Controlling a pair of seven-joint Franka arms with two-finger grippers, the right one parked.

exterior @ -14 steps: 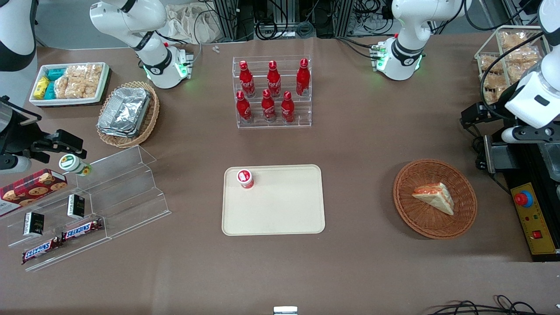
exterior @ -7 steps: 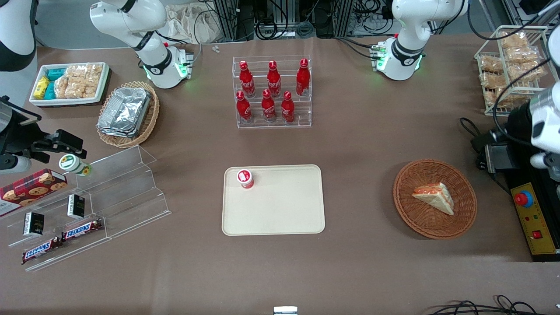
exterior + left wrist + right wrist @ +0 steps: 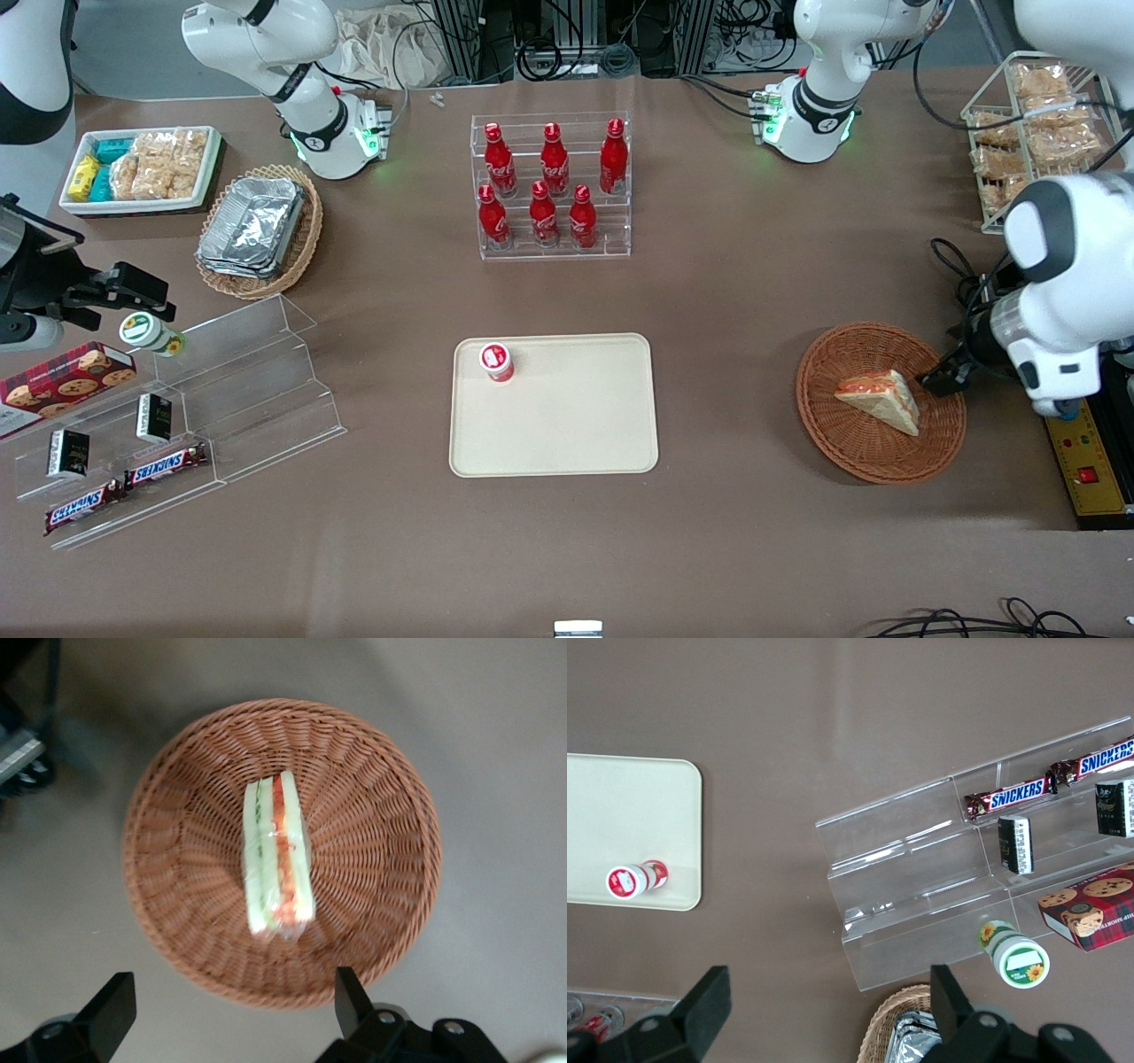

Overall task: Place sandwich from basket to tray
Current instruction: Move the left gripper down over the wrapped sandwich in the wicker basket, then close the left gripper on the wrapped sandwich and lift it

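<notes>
Wrist view: sandwich [image 3: 279, 853] in basket [image 3: 177, 877], fingers [image 3: 113, 1008] spread wide, seemingly above the rim; tray [image 3: 567, 434] well apart

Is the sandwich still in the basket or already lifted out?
In: the sandwich lies in the basket; the open gripper hovers above.

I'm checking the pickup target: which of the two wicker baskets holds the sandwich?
The round reddish-brown basket, with the open gripper above its rim, holds the sandwich; the tan oval basket holds foil containers.

front overhead, wrist cameras face down
</notes>
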